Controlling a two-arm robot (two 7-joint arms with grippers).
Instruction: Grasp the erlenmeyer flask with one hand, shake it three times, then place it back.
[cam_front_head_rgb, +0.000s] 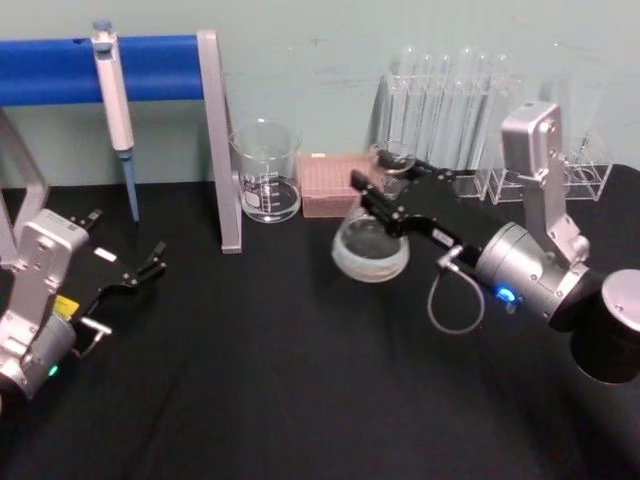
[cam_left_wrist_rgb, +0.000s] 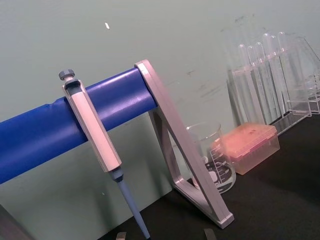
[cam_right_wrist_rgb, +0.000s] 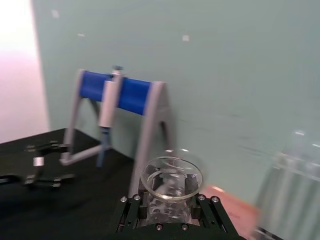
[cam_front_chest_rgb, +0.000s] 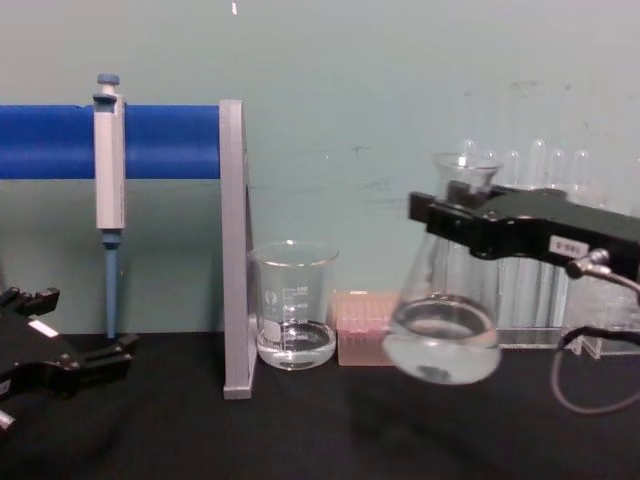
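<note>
— Closest in, at the lower right of the head view, is the right arm's silver wrist (cam_front_head_rgb: 520, 270) with its grey cable loop (cam_front_head_rgb: 450, 305). What is the right gripper doing?

— The right gripper (cam_front_head_rgb: 388, 180) reaches forward over the black table (cam_front_head_rgb: 280, 380). Its fingers are clamped on the neck of the erlenmeyer flask (cam_front_head_rgb: 370, 250), just under the flared rim.

— And where is the flask?

— Right of centre, in front of the pink box (cam_front_chest_rgb: 365, 340) and to the right of the beaker (cam_front_chest_rgb: 293, 305). From the chest it is tilted, with the wide base swung left of the neck. The base looks lifted clear of the cloth, with a dark shadow under it. There seems to be a little clear liquid in the bottom.

— Does the right wrist view agree?

— Yes, it looks down on the open rim, with black fingers (cam_right_wrist_rgb: 134, 210) pressed on both sides of the glass.

— What about the left arm?

— The left gripper (cam_front_head_rgb: 150, 260) rests low at the left of the table, well apart from the flask. Its fingers are spread wide and hold nothing.

— What is behind it?

— A blue bar (cam_front_chest_rgb: 160, 140) on a grey upright (cam_front_chest_rgb: 234, 250) with a pipette (cam_front_chest_rgb: 108, 160) hanging from it. The test tube rack (cam_front_head_rgb: 450, 100) stands against the wall behind the flask
</note>
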